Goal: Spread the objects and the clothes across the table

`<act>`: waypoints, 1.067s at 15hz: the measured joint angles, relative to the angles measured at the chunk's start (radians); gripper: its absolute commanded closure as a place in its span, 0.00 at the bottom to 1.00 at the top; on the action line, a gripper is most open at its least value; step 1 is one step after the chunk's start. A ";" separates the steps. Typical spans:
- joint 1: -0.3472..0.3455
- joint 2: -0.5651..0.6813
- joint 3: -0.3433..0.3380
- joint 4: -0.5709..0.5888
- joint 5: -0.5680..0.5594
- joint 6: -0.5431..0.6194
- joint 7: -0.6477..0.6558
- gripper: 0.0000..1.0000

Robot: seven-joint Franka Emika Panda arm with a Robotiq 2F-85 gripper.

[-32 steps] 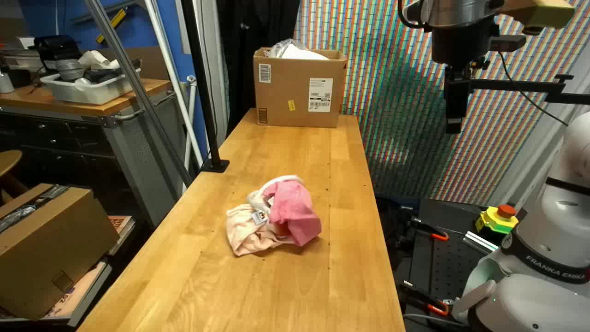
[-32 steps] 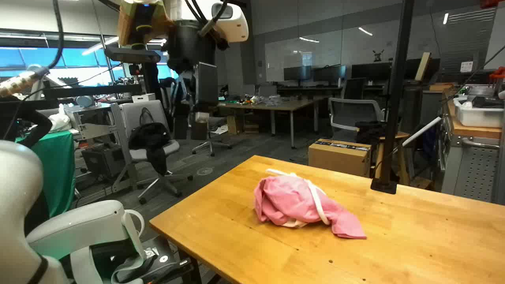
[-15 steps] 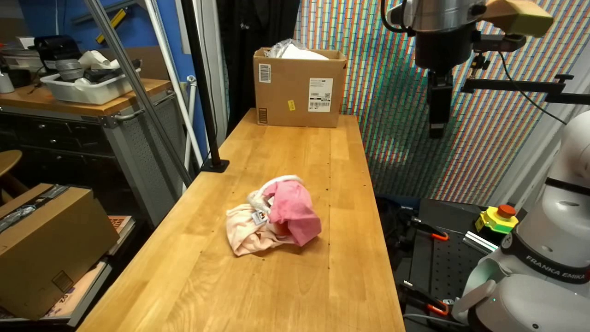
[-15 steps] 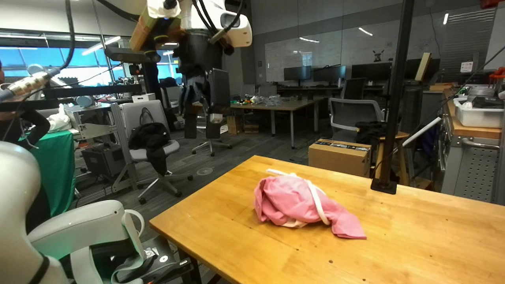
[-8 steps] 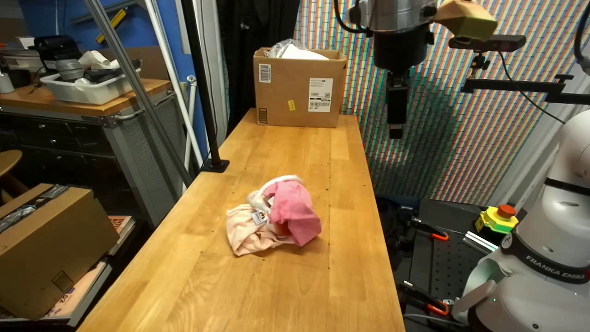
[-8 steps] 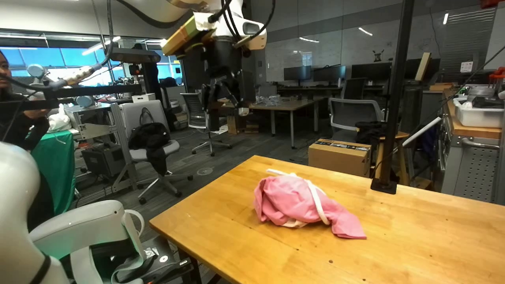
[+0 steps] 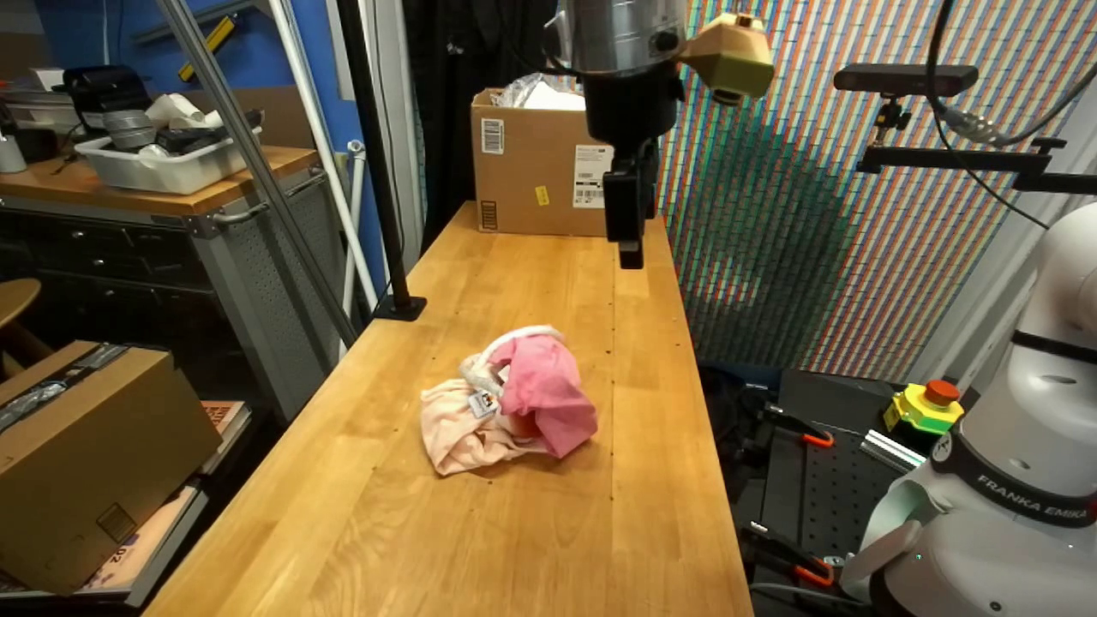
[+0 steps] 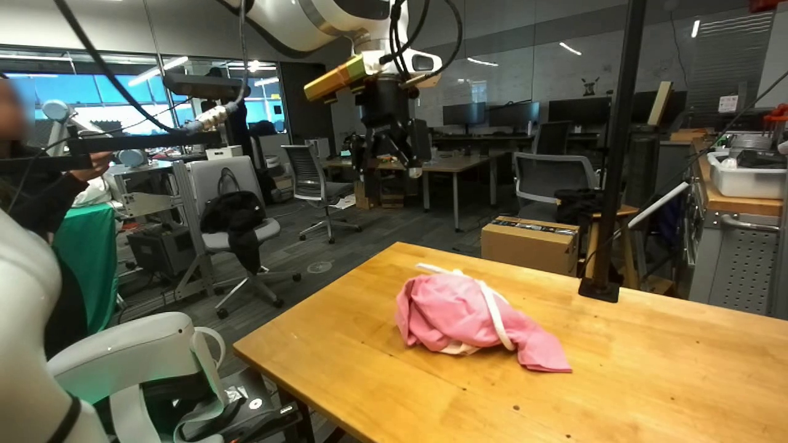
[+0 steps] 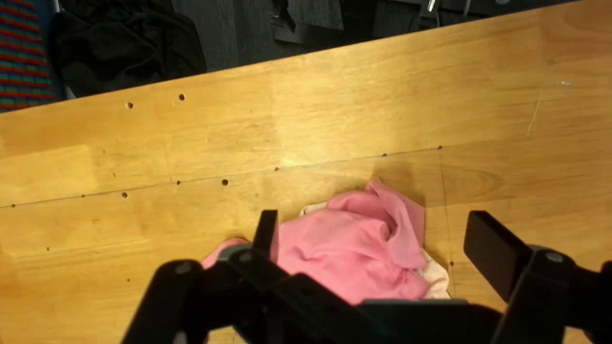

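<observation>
Hand point(image 8: 387, 173) high above the table point(image 8: 345, 344), fingers point(image 9: 495, 251) downward and wide apart, well clear of the pink cloth point(image 8: 452, 312).

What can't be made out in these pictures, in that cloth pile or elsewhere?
Red object: shape mostly hidden by the pink cloth in an exterior view.
Cream cloth: mostly hidden by the pink cloth and the gripper in the wrist view.
Tag: print too small to read in an exterior view.
Person: face blurred and cut off by the picture's left edge in an exterior view.
</observation>
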 measured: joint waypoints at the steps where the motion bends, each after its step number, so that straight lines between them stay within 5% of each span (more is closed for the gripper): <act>1: 0.006 0.031 0.004 0.026 -0.006 0.001 0.007 0.00; 16: 0.146 0.381 0.028 0.328 -0.097 -0.008 0.027 0.00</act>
